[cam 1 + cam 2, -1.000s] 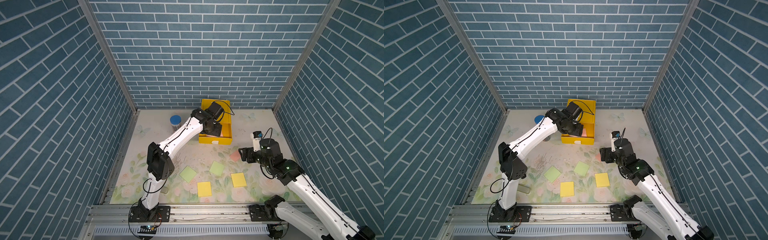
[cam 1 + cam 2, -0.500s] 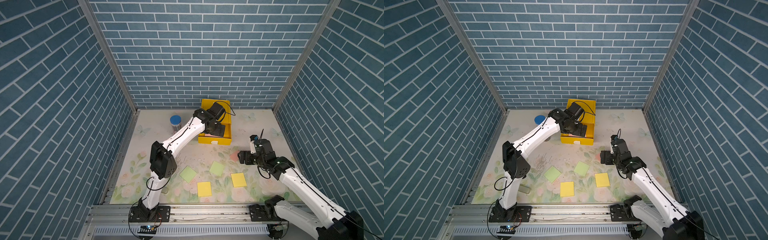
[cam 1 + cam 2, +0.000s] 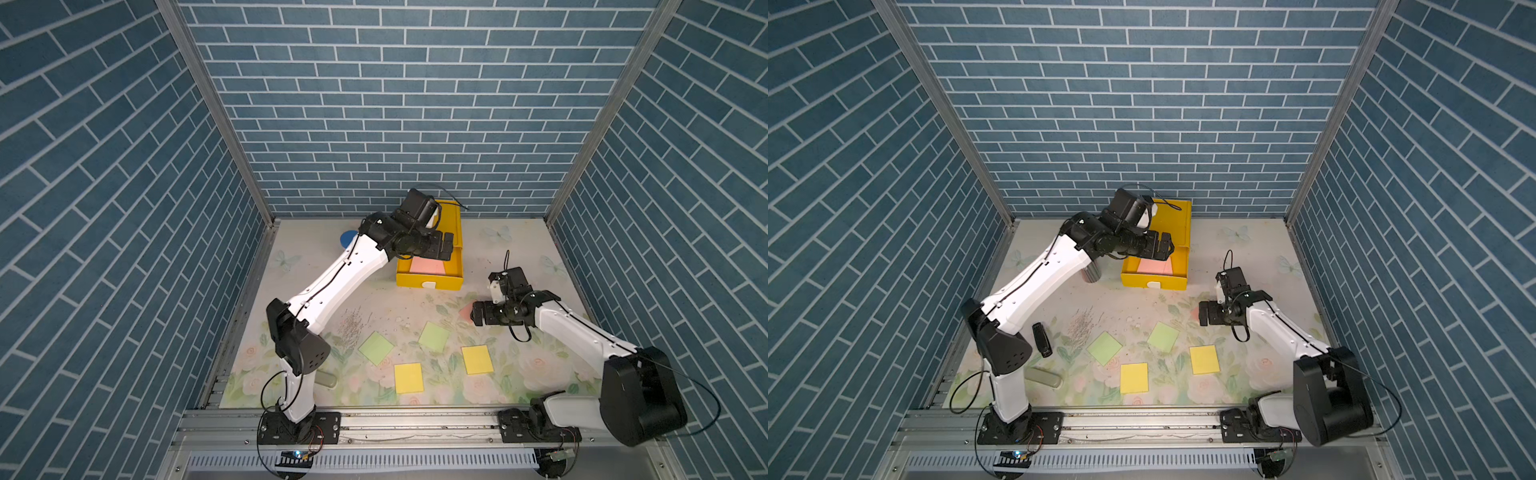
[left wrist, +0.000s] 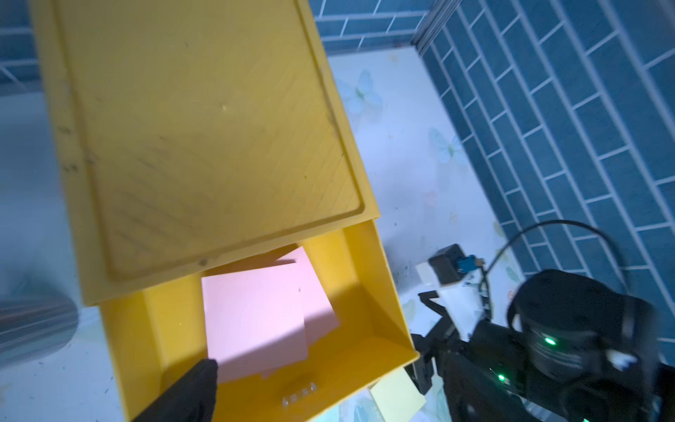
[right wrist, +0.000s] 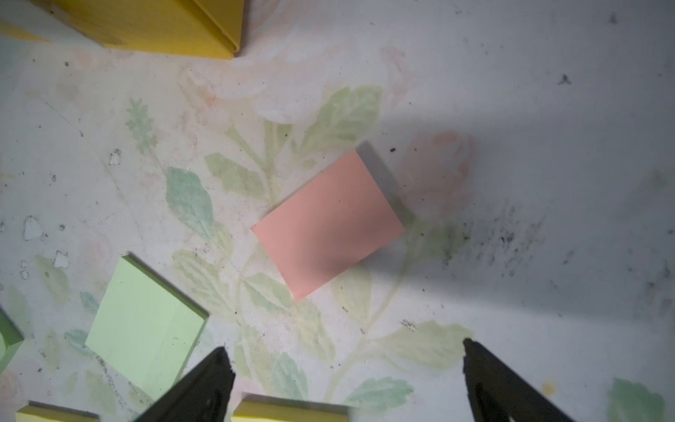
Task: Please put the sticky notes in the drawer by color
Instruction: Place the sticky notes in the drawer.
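Drawer contents show best in the left wrist view: two salmon pink sticky notes (image 4: 255,314) overlap on the floor of the top drawer (image 4: 380,285), which is pulled out of the yellow cabinet (image 4: 204,120). They lie just beyond the two visible fingers (image 4: 190,391).

Both top views show only a single pink patch there. The left gripper (image 3: 448,248) hovers above the pulled-out drawer, jaws apart, holding nothing.

Right wrist view: third pink note (image 5: 328,226) lies flat on the table (image 5: 548,109), ahead of the right gripper (image 5: 343,347). It is centred between the widely spread fingers and not touched. This gripper is empty. From above, the gripper hides most of this note.

Light green notes (image 3: 434,336) and yellow notes (image 3: 477,359) lie apart on the table near the right gripper, on the left arm's side.

A small black object (image 3: 1042,338) shows in a top view.
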Robot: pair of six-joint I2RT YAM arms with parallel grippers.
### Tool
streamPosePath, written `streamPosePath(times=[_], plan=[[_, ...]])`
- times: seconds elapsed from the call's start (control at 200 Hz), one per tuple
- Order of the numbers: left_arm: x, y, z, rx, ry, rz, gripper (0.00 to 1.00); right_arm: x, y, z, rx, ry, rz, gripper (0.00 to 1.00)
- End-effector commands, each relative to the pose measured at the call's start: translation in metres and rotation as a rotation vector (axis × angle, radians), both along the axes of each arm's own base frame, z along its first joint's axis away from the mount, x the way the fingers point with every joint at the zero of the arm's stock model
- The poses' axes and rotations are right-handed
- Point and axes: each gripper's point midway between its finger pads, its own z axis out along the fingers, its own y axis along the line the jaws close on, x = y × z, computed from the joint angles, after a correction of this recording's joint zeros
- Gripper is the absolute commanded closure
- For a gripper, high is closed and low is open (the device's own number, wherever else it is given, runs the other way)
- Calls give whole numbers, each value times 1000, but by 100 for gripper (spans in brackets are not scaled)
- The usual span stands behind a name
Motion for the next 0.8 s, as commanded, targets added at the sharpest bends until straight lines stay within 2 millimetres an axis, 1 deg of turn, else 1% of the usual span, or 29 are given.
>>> streamPosePath(times=[0.0,0.075,0.15,0.26,0.335,0.38,0.43,0.485,0.55,0.605,0.69,0.795], plan=[[-3,22,1,15,-30,27,0,1,9,-3,0,56,90,0],[-7,38,-8,18,-24,45,0,1,8,-13,-10,105,68,1],[-7,52,-12,7,-31,65,0,0,20,-19,69,143,27,1],[-7,69,-3,-18,-55,92,0,-7,32,-23,103,183,-44,1],[-9,80,6,-12,-81,107,0,-6,32,-25,106,173,-89,0],[-10,84,8,-4,-88,109,0,-4,32,-27,116,158,-116,1],[-11,87,5,7,-84,109,0,-4,30,-34,118,163,-149,1],[-11,91,1,16,-76,105,0,-7,33,-43,129,183,-161,1],[-10,95,-5,31,-64,101,0,-14,29,-55,77,212,-175,1],[-9,97,-7,39,-61,96,0,-15,29,-60,85,211,-191,2],[-8,99,-10,49,-61,91,0,-8,35,-61,121,189,-201,2],[-9,106,-13,65,-65,102,0,3,34,-60,64,171,-210,5]])
